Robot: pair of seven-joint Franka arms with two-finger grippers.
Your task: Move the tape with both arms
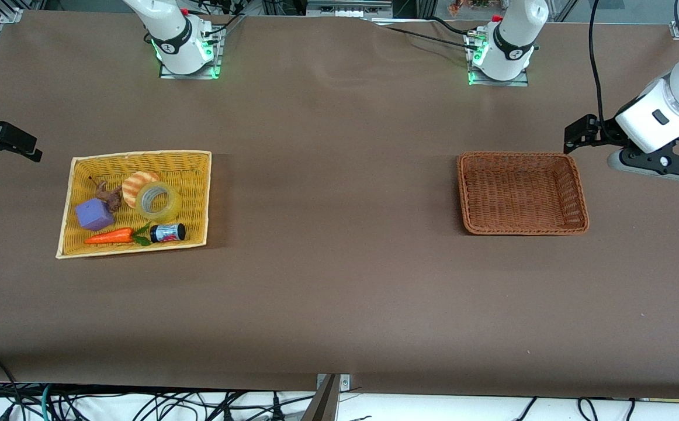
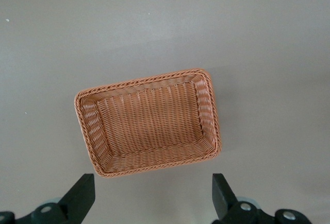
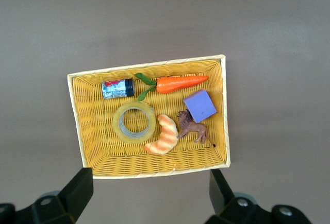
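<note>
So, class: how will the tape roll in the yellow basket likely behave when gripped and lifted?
The tape roll lies flat, so it probably won't roll until tipped on edge. Its rigid-looking ring should hold shape, though the glossy surface may slip. The croissant toy touching it might shift.

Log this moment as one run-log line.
tape: in yellow basket | left gripper: open, above brown basket | right gripper: open, above yellow basket | transfer: not started

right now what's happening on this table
Nothing is being handled yet. The tape lies in the yellow basket with a croissant toy, purple block, carrot and small jar. The right gripper hangs open above it. The left gripper hangs open above the brown basket, which holds nothing.
</note>
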